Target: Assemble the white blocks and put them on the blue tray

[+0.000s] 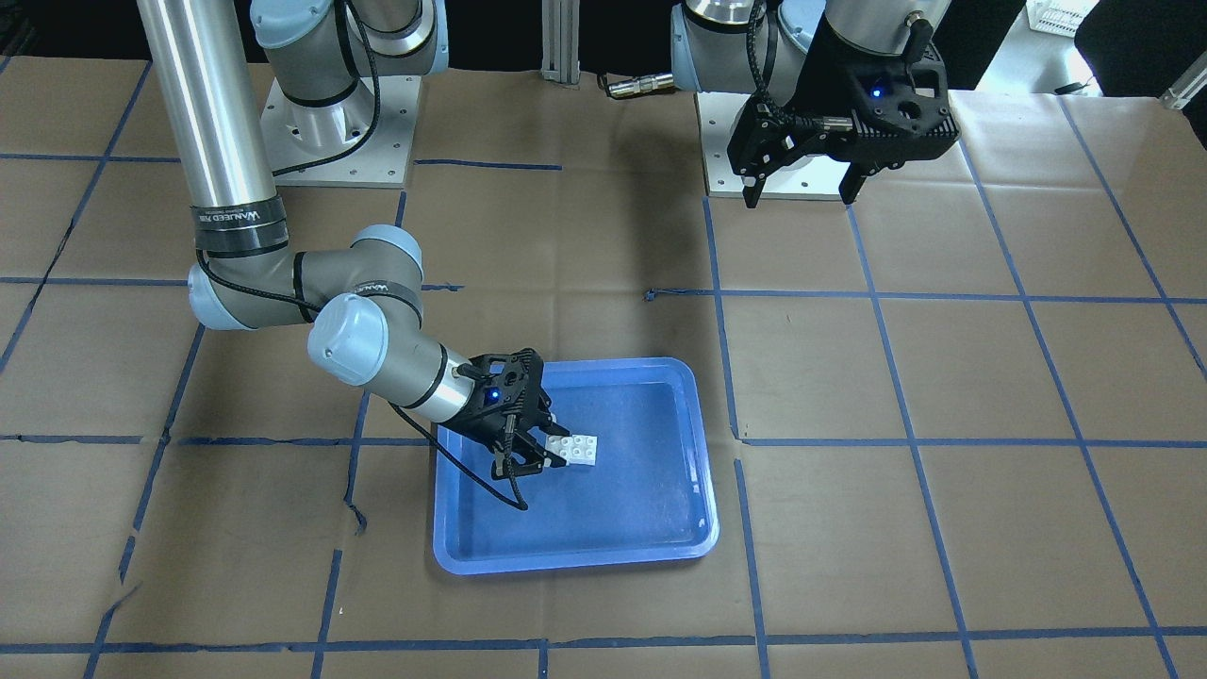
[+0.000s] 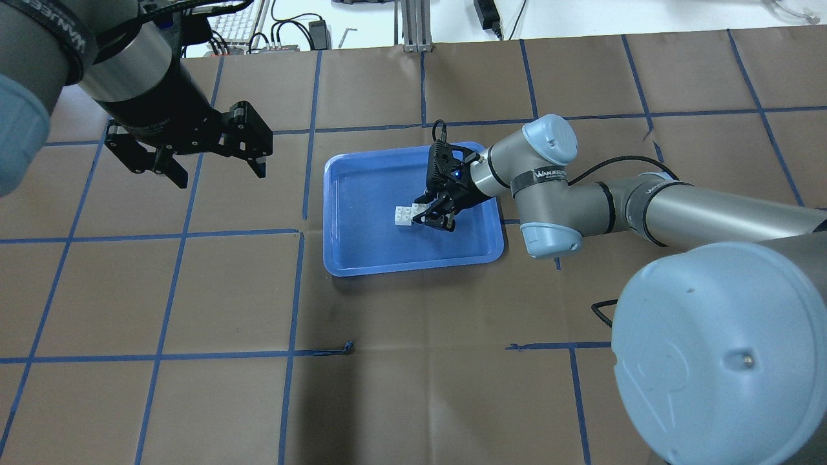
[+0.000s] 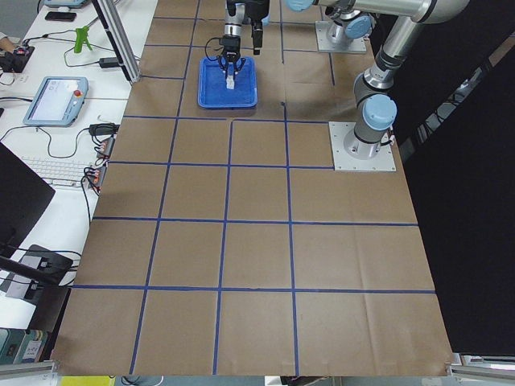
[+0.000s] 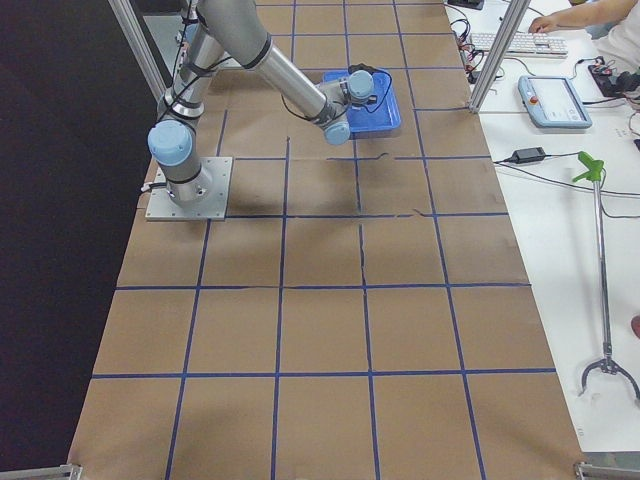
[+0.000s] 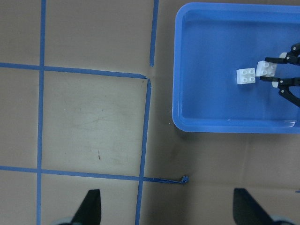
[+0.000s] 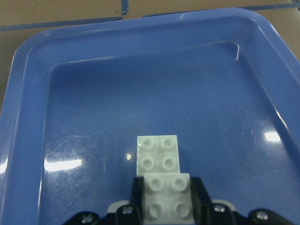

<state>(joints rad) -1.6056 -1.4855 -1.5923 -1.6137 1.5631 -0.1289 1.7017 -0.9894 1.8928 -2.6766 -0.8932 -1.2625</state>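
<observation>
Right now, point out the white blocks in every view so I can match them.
Front-facing: white blocks lower centre.
Overhead: blocks centre.
Exterior left: blocks a speck, top.
Exterior right: not discernible.
Left wrist: blocks upper right.
Right wrist: blocks bottom centre.
Shared landmark: blue tray.

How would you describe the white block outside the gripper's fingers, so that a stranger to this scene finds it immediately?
On the brown table, find the blue tray, where the right gripper reaches in. Two separate white blocks lie there: the outer block pokes out past the fingertips, while the inner block sits between the fingers.
</observation>
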